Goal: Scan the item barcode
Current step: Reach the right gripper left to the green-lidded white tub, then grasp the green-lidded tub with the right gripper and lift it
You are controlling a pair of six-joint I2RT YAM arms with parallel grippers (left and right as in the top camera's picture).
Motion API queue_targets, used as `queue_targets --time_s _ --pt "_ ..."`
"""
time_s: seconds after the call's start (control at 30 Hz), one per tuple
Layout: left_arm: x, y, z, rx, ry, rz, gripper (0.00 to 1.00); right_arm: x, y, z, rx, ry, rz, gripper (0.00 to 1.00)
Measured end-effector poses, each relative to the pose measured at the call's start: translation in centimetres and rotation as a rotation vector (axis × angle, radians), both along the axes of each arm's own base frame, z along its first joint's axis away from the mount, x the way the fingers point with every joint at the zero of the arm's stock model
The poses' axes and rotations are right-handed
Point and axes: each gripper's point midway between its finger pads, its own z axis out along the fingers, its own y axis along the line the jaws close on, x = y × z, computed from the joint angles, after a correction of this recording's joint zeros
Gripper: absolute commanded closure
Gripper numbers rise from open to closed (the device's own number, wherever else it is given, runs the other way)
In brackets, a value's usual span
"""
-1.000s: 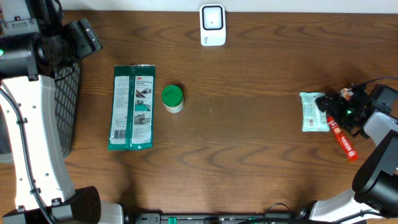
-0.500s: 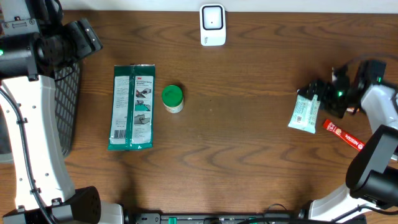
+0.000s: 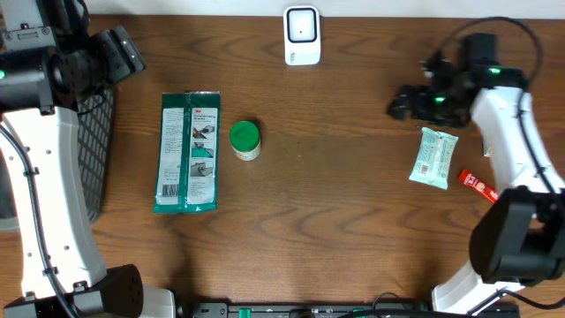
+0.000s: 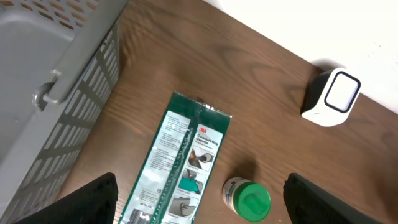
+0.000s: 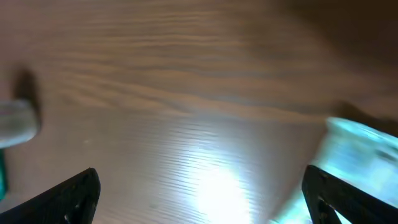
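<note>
The white barcode scanner [image 3: 301,35] stands at the table's far edge; the left wrist view shows the scanner [image 4: 331,98] too. A pale green wipes pack [image 3: 435,158] lies flat at the right, barcode label up, and blurs into the right wrist view as the same pack [image 5: 364,149]. My right gripper [image 3: 402,104] hovers open and empty, just beyond and left of that pack. My left gripper [image 3: 131,55] is open and empty, high at the far left. Its jaws [image 4: 202,202] frame a long green packet [image 4: 180,168] and a green-lidded jar [image 4: 247,199].
A grey mesh basket [image 3: 93,150] sits at the left edge. The green packet [image 3: 187,152] and the jar [image 3: 244,140] lie left of centre. A red tube [image 3: 481,186] rests just right of the wipes pack.
My right gripper has opened wider, left the wipes pack and swung toward the far side and left. The pack slid slightly left and tilted; the red tube shifted. The left arm stayed still.
</note>
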Motion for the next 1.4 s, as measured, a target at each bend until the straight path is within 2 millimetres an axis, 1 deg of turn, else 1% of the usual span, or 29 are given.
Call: queue_targets --time_s 0.03,0.07,0.1,0.13,0.23,0.3,0.33,0.4,0.57,0.63,0.7,0.73,0.8,0.9,0.93,1.03,1.13,1.2,1.3,1.4 --pt "0.0 0.0 0.0 0.000 0.000 0.001 0.15 0.3 2.2 0.3 0.020 -0.026 0.050 0.01" --pt "0.0 0.0 0.0 0.000 0.000 0.001 0.15 0.5 3.6 0.6 0.036 -0.048 0.083 0.01" --pt "0.0 0.0 0.0 0.000 0.000 0.000 0.15 0.8 5.7 1.0 0.061 -0.077 0.131 0.01" --pt "0.0 0.0 0.0 0.000 0.000 0.000 0.15 0.9 7.3 1.4 0.081 -0.098 0.164 0.01" --pt "0.0 0.0 0.0 0.000 0.000 0.000 0.15 1.1 13.1 2.6 0.131 -0.178 0.260 0.01" --pt "0.0 0.0 0.0 0.000 0.000 0.000 0.15 0.7 15.7 2.9 0.132 -0.198 0.287 0.01" --pt "0.0 0.0 0.0 0.000 0.000 0.000 0.15 0.3 17.2 2.9 0.115 -0.208 0.301 0.01" --pt "0.0 0.0 0.0 0.000 0.000 0.000 0.15 -0.4 19.6 2.9 0.080 -0.231 0.318 0.01" --pt "0.0 0.0 0.0 0.000 0.000 0.000 0.15 -1.3 25.9 3.3 -0.030 -0.384 0.360 0.01" --pt "0.0 0.0 0.0 0.000 0.000 0.000 0.15 -1.7 28.4 2.9 -0.061 -0.438 0.376 0.01" --pt "0.0 0.0 0.0 0.000 0.000 0.000 0.15 -2.4 30.6 1.6 -0.087 -0.459 0.399 0.01" --pt "0.0 0.0 0.0 0.000 0.000 0.000 0.15 -2.7 31.1 0.9 -0.099 -0.455 0.410 0.01" --pt "0.0 0.0 0.0 0.000 0.000 0.001 0.15 -3.4 32.0 -1.3 -0.137 -0.428 0.435 0.01" --pt "0.0 0.0 0.0 0.000 0.000 0.001 0.15 -3.8 32.0 -3.7 -0.189 -0.396 0.456 0.01" --pt "0.0 0.0 0.0 0.000 0.000 0.000 0.15 -3.6 31.9 -4.0 -0.198 -0.397 0.456 0.01" --pt "0.0 0.0 0.0 0.000 0.000 0.001 0.15 -2.7 31.8 -3.9 -0.220 -0.432 0.438 0.01" --pt "0.0 0.0 0.0 0.000 0.000 0.000 0.15 -1.7 32.4 -2.7 -0.217 -0.495 0.437 0.01" --pt "0.0 0.0 0.0 0.000 0.000 0.001 0.15 -1.4 32.9 -2.1 -0.200 -0.521 0.447 0.01" --pt "0.0 0.0 0.0 0.000 0.000 0.000 0.15 -1.7 33.6 -2.0 -0.169 -0.518 0.475 0.01" --pt "0.0 0.0 0.0 0.000 0.000 0.000 0.15 -2.4 33.8 -2.4 -0.153 -0.490 0.507 0.01"
